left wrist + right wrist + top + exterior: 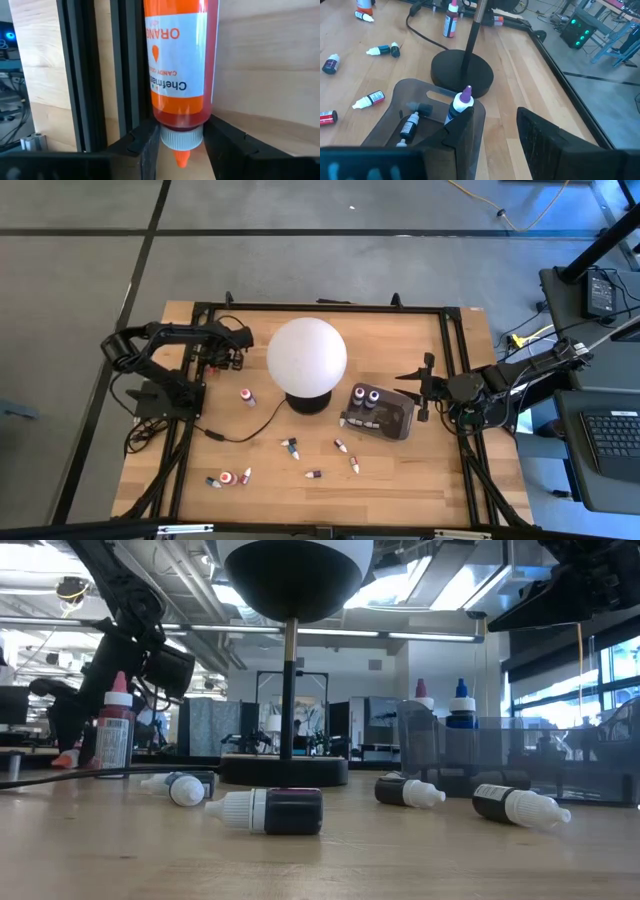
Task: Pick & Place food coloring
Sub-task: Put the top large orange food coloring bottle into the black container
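Wooden surface [400, 480] in a black frame [455, 395], with a lamp, a tray and small bottles on it.
The globe lamp's [306, 355] round base sits mid-surface, between the left gripper [232, 360] and the right gripper [427, 385]; the dark tray [392, 420] lies just beside the right gripper. One red bottle [247, 396] stands near the left gripper, beside a black cable [240, 435]; most other bottles [291, 448] lie scattered well apart from both.

Bright and even from ceiling lights [420, 585] far behind. Soft, small shadows on the wooden table [400, 480]. Glare on the white globe [306, 354]. Near orange bottle [177, 65] sharp, dark fingers [145, 150] blurry
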